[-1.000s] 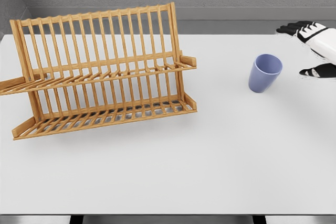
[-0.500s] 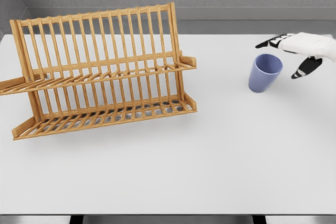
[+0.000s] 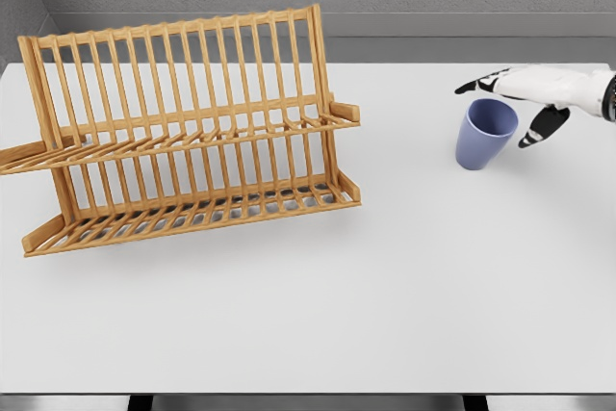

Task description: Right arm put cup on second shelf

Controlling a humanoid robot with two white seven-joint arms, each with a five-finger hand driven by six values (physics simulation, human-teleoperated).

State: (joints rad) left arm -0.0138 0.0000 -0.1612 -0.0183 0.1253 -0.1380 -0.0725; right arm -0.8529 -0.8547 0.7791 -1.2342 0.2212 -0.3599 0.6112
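- Cup [image 3: 486,133], blue and handleless, stands upright on the white tabletop [image 3: 385,286], right of the wooden rack [image 3: 183,132] and well apart from it.
- Its mouth faces up and nothing shows inside it.
- Right hand [image 3: 525,103] reaches in from the right edge, fingers spread wide and holding nothing; the fingertips arch over the cup's far rim while the thumb hangs just beside its right wall.
- Whether any finger touches the cup cannot be told.
- Judged from this, the step in hand is the approach to the grasp; the cup is not yet lifted.
- Next move likely calls for closing fingers and thumb around the cup's wall, then lifting it and carrying it left to the rack.
- Rack has two slatted tiers, an upper and a lower, and both hold nothing.
- Left arm is out of view.
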